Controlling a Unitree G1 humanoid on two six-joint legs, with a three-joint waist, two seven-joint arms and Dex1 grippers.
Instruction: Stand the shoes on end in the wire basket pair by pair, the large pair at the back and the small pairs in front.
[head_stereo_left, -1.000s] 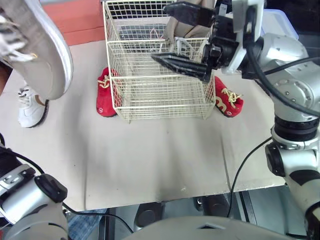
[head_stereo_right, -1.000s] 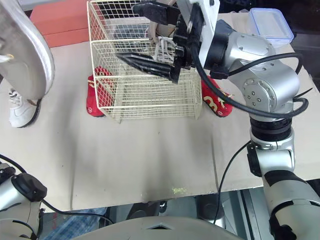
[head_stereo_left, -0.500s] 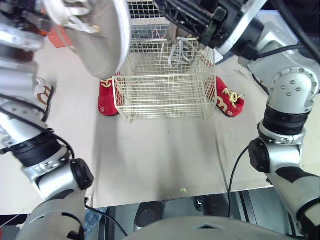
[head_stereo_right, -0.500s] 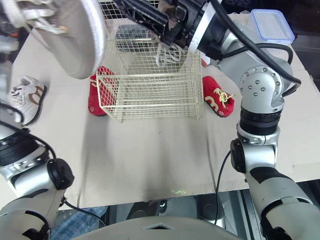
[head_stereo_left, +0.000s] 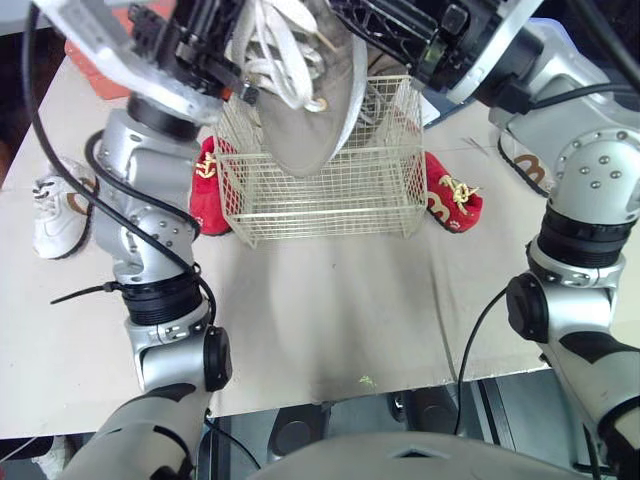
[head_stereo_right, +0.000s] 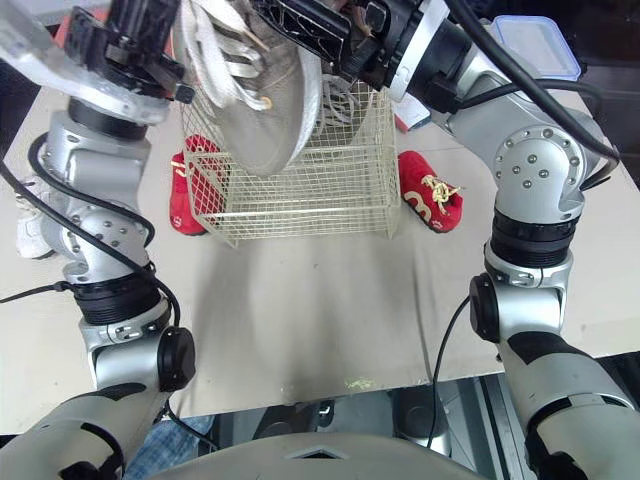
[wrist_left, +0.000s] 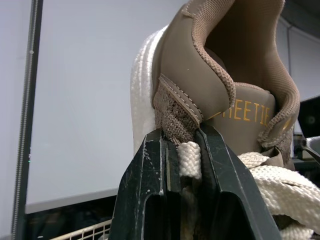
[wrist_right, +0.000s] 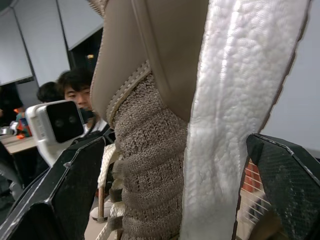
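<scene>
Far left on the table (head_stereo_left: 330, 310): small white shoe (head_stereo_left: 60, 205), lying flat, well apart from the work. Next over, small red shoe (head_stereo_left: 208, 190) tucked just beside the left wall of the wire basket (head_stereo_left: 330, 200). Above that, left gripper (wrist_left: 181, 134) pinched narrow on the tongue and lace of the large tan shoe (head_stereo_left: 310, 110). Held off at far left a second ago, upper to the camera; now swung across and hanging toe-down over the basket's left half. Points to the placing step next, by this reading: lower, then stand on end toward the back. Cannot tell the compartment below the toe.

At the basket's back, second tan shoe (head_stereo_left: 375, 100) already inside, laces dangling. Right gripper (wrist_right: 175, 142) spread wide astride tan knit and white sole; cannot tell which large shoe, or whether touching. Out over the basket's middle a second ago, now drawn up to the back rim, crowding the same opening as the left arm. Little room among shoe, wires and right arm; open table in front.

Further right, another red shoe (head_stereo_left: 452, 203) just beside the right wall, then a white-and-brown shoe (head_stereo_left: 525, 165) near the table's edge.
</scene>
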